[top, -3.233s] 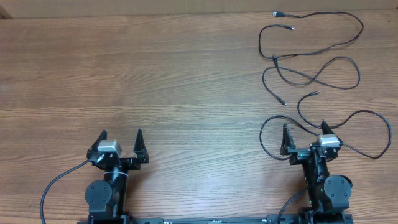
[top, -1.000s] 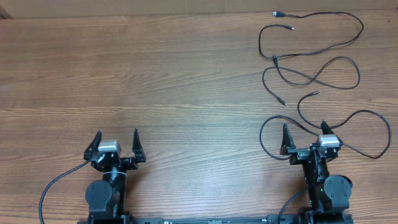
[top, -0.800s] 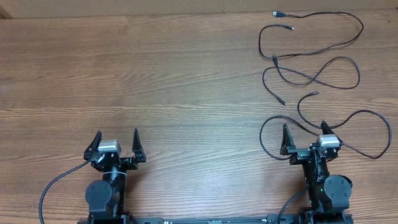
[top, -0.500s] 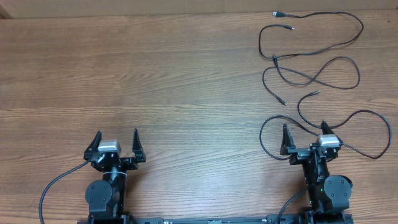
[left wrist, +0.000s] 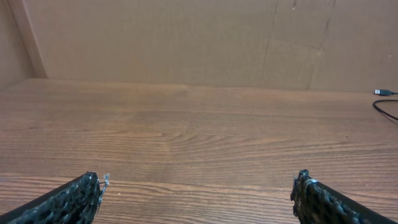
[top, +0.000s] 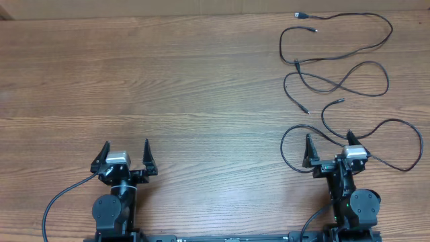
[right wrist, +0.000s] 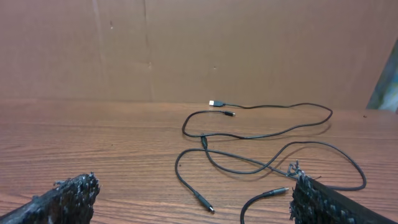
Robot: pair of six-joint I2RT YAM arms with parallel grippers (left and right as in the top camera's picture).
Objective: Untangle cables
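While both arms sit at the near edge of the table (top: 201, 81), the left gripper (top: 126, 146) and right gripper (top: 328, 138) stand wide open, holding nothing. The cables (top: 335, 86) lie in loose strands on the table's right side, the nearest loop running right by the right gripper.

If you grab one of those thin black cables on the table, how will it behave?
Probably floppy: the cables lie in loose, wandering loops, so a lifted strand would likely sag and drag the rest. Likely light, being thin. The small plug ends may snag where strands cross.
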